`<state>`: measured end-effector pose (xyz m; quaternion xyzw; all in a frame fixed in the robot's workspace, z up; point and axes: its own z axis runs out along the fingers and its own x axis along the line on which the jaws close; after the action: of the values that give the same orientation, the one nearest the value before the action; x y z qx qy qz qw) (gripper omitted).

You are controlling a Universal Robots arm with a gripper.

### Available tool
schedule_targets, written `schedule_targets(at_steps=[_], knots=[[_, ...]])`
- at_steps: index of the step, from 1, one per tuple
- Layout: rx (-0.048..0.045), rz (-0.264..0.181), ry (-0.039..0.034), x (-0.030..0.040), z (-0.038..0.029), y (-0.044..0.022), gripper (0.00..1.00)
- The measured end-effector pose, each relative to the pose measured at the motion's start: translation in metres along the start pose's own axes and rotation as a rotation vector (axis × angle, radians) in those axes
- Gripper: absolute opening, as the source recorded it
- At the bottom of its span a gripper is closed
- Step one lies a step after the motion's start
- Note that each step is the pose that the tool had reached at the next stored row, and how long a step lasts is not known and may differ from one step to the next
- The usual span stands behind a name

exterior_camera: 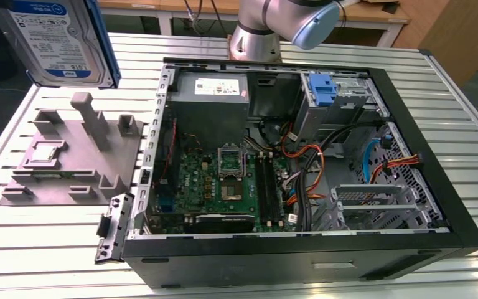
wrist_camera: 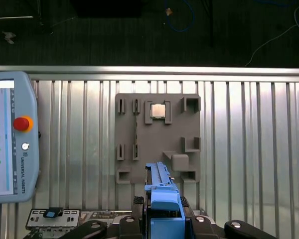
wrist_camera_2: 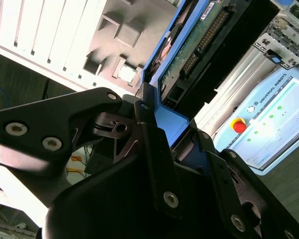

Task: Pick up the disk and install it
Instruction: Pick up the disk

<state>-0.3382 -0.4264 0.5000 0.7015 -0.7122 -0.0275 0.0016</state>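
- The disk (exterior_camera: 56,37), a flat silver-grey hard drive with a white-and-blue label and blue plastic rails along its edges, hangs in the air at the exterior view's left. It is above the grey moulded fixture plate (exterior_camera: 73,156) and outside the open black computer case (exterior_camera: 305,249).
- The black end effector (wrist_camera_2: 177,132) is clenched on the disk. In the second wrist view its fingers (wrist_camera_2: 152,144) press on the blue rail from both sides, and the drive's green circuit board (wrist_camera_2: 199,45) faces the camera.
- In the first wrist view the disk shows edge-on over the fixture plate. The plate lies flat on the ribbed metal tabletop (wrist_camera: 249,149) and carries a small square silver chip (wrist_camera: 158,110) in one recess.
- A grey teach pendant (wrist_camera: 12,164) with a round red button sits near the plate.
- Inside the case a green motherboard (exterior_camera: 222,180) lies exposed, with a silver drive cage (exterior_camera: 372,202) at the exterior view's right.
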Motion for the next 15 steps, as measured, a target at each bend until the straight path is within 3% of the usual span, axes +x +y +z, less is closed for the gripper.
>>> schedule_targets(at_steps=[15], knots=[[0.0000,0.000,0.0000,0.0000,-0.0001,-0.0032,0.37]])
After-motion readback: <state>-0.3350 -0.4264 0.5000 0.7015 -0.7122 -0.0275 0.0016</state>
